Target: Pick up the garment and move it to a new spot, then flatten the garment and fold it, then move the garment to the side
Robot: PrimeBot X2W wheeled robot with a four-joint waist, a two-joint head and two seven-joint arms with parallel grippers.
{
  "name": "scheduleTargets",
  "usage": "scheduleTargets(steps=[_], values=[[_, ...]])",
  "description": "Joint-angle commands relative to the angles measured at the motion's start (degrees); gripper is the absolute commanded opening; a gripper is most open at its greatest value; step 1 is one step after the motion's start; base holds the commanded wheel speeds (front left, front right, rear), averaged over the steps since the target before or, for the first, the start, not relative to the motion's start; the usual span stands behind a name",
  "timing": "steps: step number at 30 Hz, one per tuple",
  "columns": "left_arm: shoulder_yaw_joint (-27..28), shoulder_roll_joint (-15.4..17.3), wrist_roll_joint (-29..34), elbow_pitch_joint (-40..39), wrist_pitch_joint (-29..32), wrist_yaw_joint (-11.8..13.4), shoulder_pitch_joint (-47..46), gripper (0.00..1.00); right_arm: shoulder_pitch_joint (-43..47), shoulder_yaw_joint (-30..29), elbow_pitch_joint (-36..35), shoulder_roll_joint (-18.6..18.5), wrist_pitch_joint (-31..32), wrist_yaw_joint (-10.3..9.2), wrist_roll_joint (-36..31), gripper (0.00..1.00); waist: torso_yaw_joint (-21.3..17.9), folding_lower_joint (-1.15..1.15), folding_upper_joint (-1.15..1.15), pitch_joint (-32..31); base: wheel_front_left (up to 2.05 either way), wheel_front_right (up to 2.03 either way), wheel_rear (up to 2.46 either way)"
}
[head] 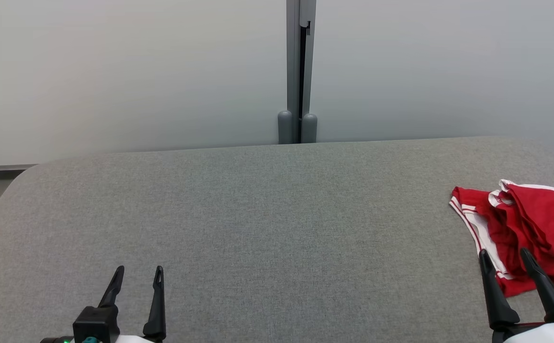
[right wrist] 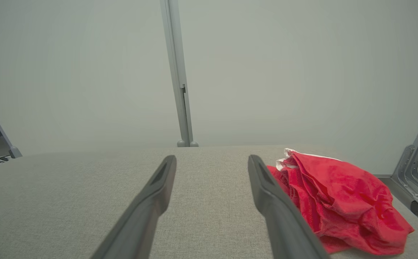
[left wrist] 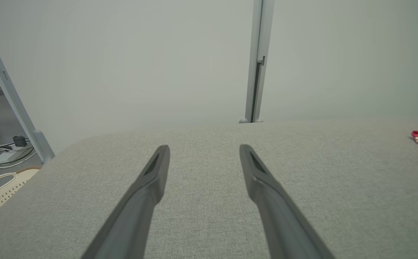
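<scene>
Garment (head: 539, 216): one, crumpled. Left hand (head: 139, 269), right hand (head: 504, 252): two, spread.

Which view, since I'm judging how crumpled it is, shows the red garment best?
The right wrist view: the garment lies close and nearly whole, its bunched folds plain. The head view cuts it off at the right edge; the left wrist view catches just a far corner.

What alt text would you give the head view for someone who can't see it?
A crumpled red garment with white trim lies at the right edge of a grey table, the open right gripper just in front of it. The open left gripper sits at lower left, and a pale wall stands behind.
</scene>
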Motion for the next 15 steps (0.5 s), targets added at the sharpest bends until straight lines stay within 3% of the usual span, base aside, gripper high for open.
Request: scheduleTargets(steps=[1, 4, 5, 8, 15], values=[[-0.1, 0.3, 0.3, -0.1, 0.2, 0.3, -0.7, 1.00, -0.6, 0.0, 0.3, -0.2, -0.3, -0.03, 0.3, 1.00, 0.0, 0.00, 0.00, 0.0, 0.00, 0.00, 0.00], [-0.4, 0.4, 0.5, -0.5, 0.3, 0.3, -1.1, 1.00, -0.8, 0.0, 0.2, -0.1, -0.3, -0.03, 0.7, 1.00, 0.0, 0.00, 0.00, 0.3, 0.00, 0.00, 0.00], [-0.4, 0.0, 0.2, -0.2, 0.3, 0.0, -0.1, 0.00, 0.0, 0.0, 0.2, 0.0, -0.1, 0.00, 0.4, 0.00, 0.0, 0.00, 0.00, 0.3, 0.00, 0.00, 0.00], [-0.7, -0.6, 0.0, 1.3, 0.5, 0.0, 1.0, 0.00, 0.6, 0.2, 1.9, 0.5, 0.0, 0.00, 0.6, 0.00, 0.0, 0.00, 0.00, 0.3, 0.00, 0.00, 0.00], [1.3, -1.4, -7.3, 1.5, 2.0, -1.7, 0.0, 0.00, -1.2, -0.2, 4.0, 0.7, 0.2, 0.00, 8.3, 0.00, -0.1, 0.00, 0.00, 0.6, 0.00, 0.00, 0.00]])
